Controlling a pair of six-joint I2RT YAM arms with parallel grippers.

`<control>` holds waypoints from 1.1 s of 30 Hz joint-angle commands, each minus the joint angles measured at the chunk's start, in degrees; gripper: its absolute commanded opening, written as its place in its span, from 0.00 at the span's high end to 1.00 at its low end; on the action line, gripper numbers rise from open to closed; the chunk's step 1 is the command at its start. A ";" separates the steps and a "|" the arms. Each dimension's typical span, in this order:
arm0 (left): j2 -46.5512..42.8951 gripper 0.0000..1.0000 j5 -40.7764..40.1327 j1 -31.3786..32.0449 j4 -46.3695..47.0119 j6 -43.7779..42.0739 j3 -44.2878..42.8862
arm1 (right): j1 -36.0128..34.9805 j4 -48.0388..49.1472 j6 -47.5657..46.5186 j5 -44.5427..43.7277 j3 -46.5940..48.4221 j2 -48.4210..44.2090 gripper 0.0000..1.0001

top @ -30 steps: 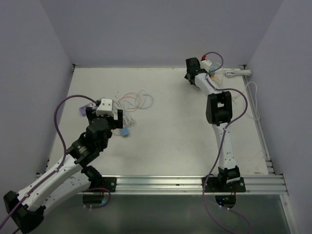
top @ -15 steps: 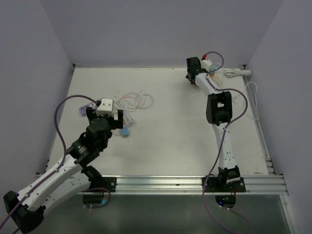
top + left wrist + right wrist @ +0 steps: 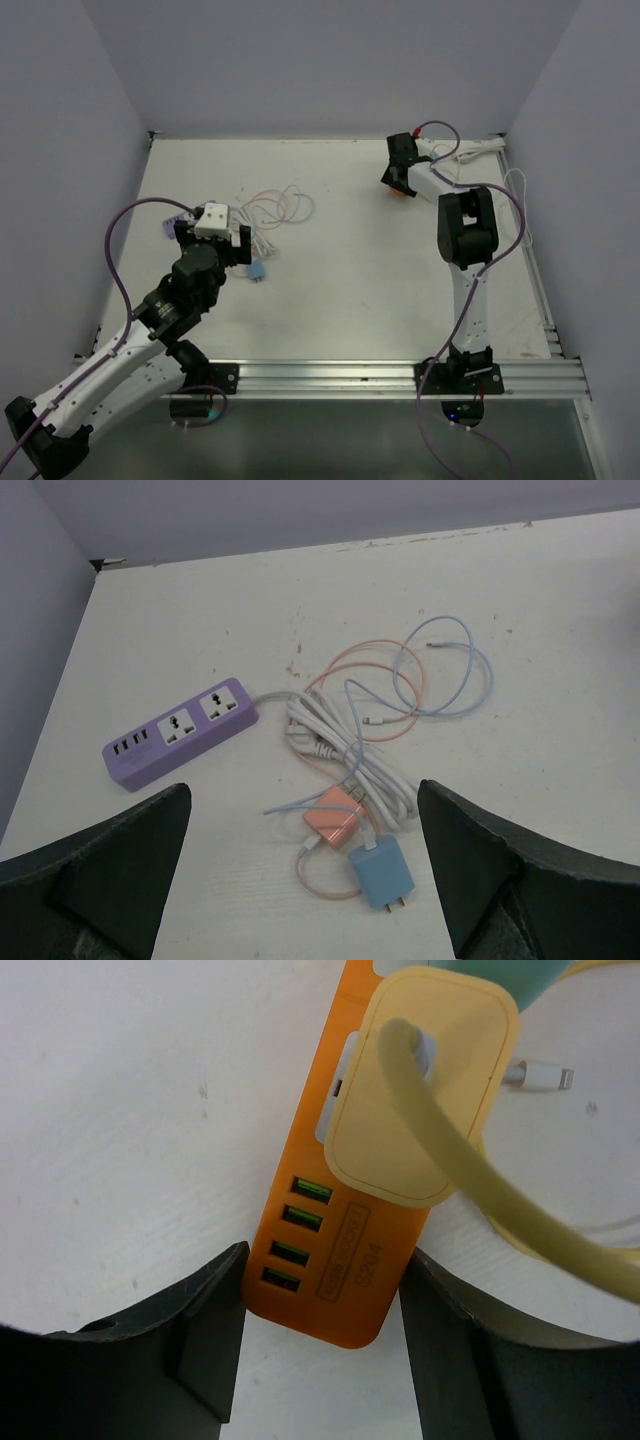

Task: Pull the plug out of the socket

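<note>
Pinching the orange strip [image 3: 300, 1220] by its USB end at the far right of the table [image 3: 350, 280], the right gripper [image 3: 322, 1260] drags it toward the front with the yellow plug [image 3: 420, 1080] still seated in it, while the left gripper [image 3: 305, 788] hangs spread, well apart.

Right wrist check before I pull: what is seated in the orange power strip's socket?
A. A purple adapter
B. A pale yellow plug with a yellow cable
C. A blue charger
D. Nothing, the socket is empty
B: in the right wrist view a pale yellow plug sits pressed into the orange power strip, with its yellow cable running off to the right.
</note>
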State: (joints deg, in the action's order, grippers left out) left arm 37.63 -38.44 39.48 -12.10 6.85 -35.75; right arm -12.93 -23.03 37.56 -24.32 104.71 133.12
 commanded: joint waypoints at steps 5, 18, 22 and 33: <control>-1.15 0.00 1.17 -0.20 0.94 0.09 -0.29 | -5.95 -2.29 -3.99 5.68 -19.50 -14.62 1.00; -1.86 0.00 2.31 -0.29 0.50 0.35 -0.55 | -22.39 -2.72 9.54 7.18 -46.60 -34.41 0.99; -1.85 0.00 2.66 -0.29 0.41 0.44 -0.55 | -27.39 -4.65 13.49 6.22 -47.93 -36.87 0.96; -1.15 0.00 2.49 -0.29 0.14 0.62 -0.55 | -32.69 -7.28 19.04 2.87 -50.30 -40.13 0.60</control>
State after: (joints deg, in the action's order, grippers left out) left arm 36.27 -36.21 39.48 -12.38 6.87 -35.75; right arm -45.10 -26.48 53.08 -20.49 54.81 95.18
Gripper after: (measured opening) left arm 0.994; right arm 0.589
